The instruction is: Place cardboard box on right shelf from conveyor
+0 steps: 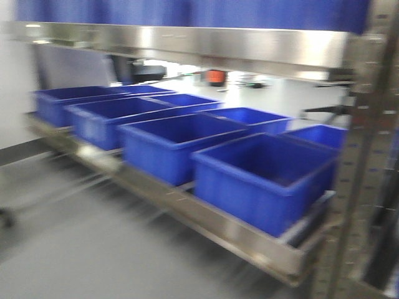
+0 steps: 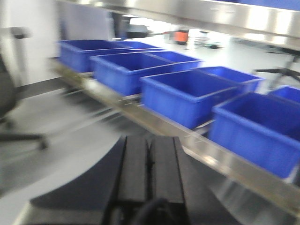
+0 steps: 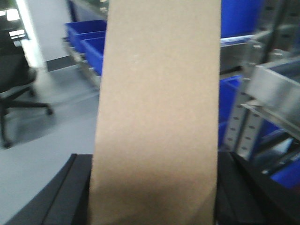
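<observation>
Broadly, the pickup looks done and the placing is what remains.

Front view: though blurred, it shows a row of blue bins [image 1: 262, 180] running from 9 to 4 o'clock on a stainless-steel bin shelf [image 1: 206, 218]. An upper steel lip [image 1: 218, 47] sits at 12 and a perforated upright [image 1: 368, 156] at 3. No box, arm or conveyor appears.

Left wrist view: the left gripper [image 2: 150, 164] at 6 o'clock has its black fingers pressed together with nothing between them, and the bins lie beyond.

Right wrist view: this alone shows the cardboard box [image 3: 157, 108], upright and filling the centre from 12 to 6. The right gripper [image 3: 152, 206] flanks its foot with black fingers, and I judge it clamped on the box. A steel edge at 3 o'clock, probably the right shelf [image 3: 276, 86], is near but not touched. An office chair [image 3: 18, 89] stands at 9.
</observation>
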